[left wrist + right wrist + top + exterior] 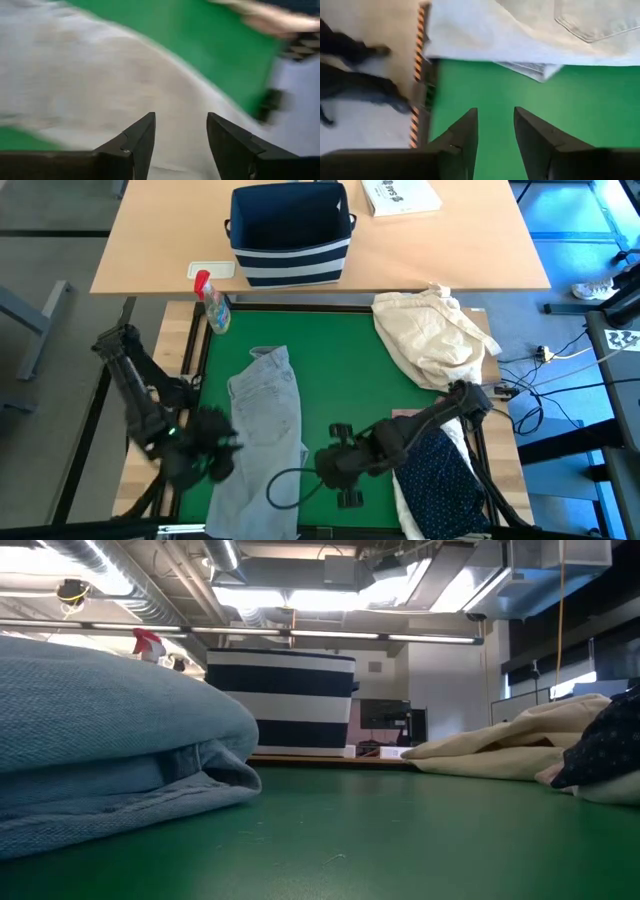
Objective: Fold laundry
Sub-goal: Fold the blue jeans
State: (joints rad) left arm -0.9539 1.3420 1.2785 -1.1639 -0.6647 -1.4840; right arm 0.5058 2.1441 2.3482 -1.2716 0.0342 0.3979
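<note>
The light grey jeans (268,430) are seen laid lengthwise on the green tabletop (345,370), left of centre in the high view, running from the middle of the frame down to its bottom edge. In the low view the jeans (110,740) fill the left side as a folded mound resting on the green surface.

The left gripper (222,455) is placed at the lower left of the high view, at the left edge of the jeans. In the left wrist view its fingers (137,137) are seen spread apart with a clear gap, over the pale denim, and nothing is pinched between them.

The right gripper (335,465) is found at lower centre of the high view, just beside the right edge of the jeans and above bare green. In the right wrist view its fingers (465,132) are held apart over the green mat, empty, with the jeans (545,30) lying beyond them.

A navy white-dotted shirt (445,480) is seen at the lower right, lying on a white shirt (412,505). A cream-beige cloth bundle (430,330) is heaped at the upper right of the mat. A navy fabric bin (290,235) with white stripes is placed at top centre, and a spray bottle (212,302) is standing at the mat's upper left corner.
</note>
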